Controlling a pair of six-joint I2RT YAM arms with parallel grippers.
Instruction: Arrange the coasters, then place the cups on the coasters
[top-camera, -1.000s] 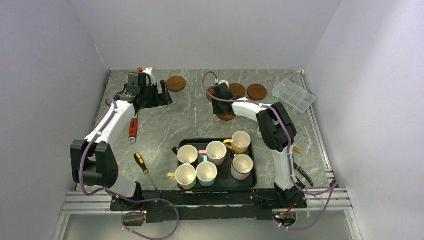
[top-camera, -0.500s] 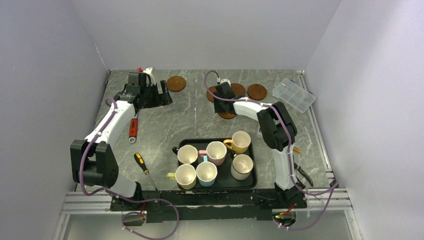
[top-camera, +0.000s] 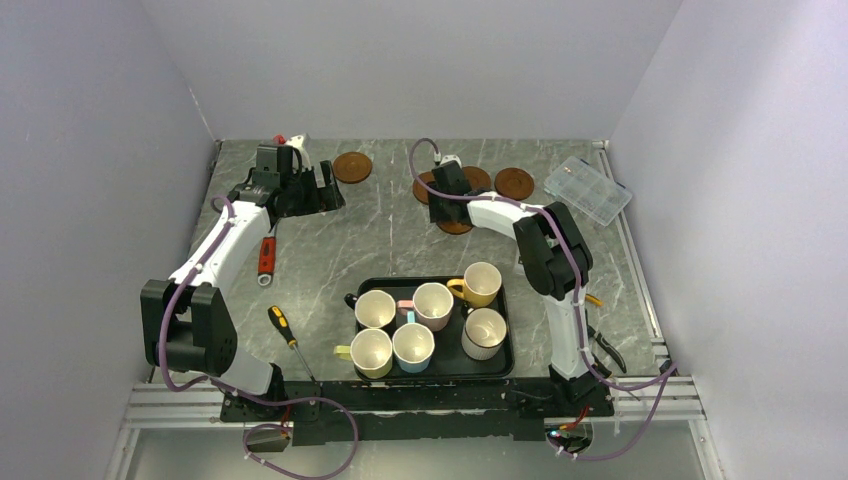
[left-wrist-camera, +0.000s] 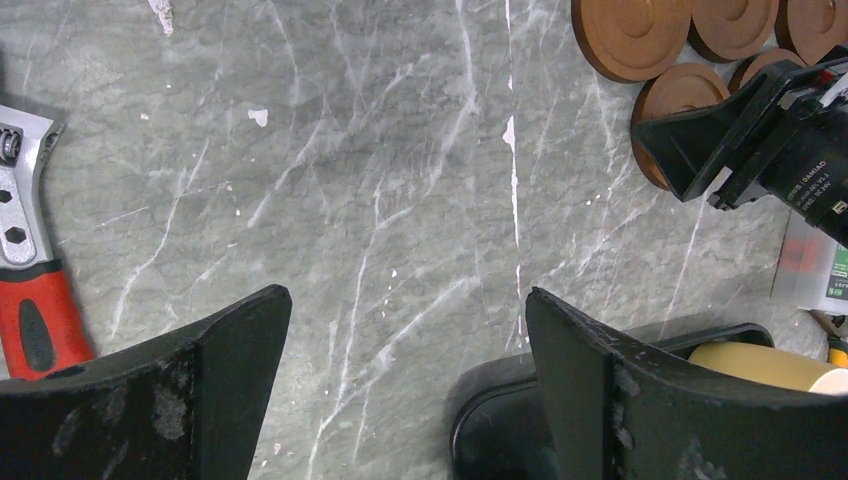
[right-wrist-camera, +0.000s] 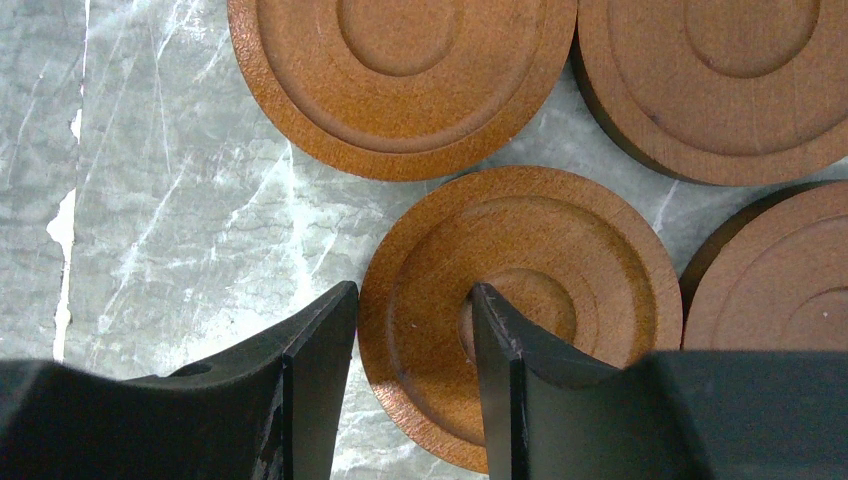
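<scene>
Several reddish-brown coasters lie at the back of the table: one alone (top-camera: 351, 167), a cluster (top-camera: 514, 183) near my right arm. My right gripper (right-wrist-camera: 412, 300) is shut on the rim of one coaster (right-wrist-camera: 570, 260), one finger outside the edge and the other in its centre recess; in the top view this coaster (top-camera: 455, 227) sits just in front of the cluster. Three more coasters (right-wrist-camera: 400, 80) surround it. Several cups (top-camera: 433, 303) stand upright in the black tray (top-camera: 420, 281). My left gripper (left-wrist-camera: 405, 300) hangs open over bare table at the back left, holding nothing.
A red-handled wrench (top-camera: 266, 257) and a screwdriver (top-camera: 283, 328) lie on the left. A clear plastic box (top-camera: 587, 189) sits at the back right, pliers (top-camera: 603, 347) near the right arm's base. The tray corner (left-wrist-camera: 500, 420) shows under the left wrist.
My right gripper has shifted slightly toward the back with the coaster in it, closer to the cluster. The left arm has not moved.
</scene>
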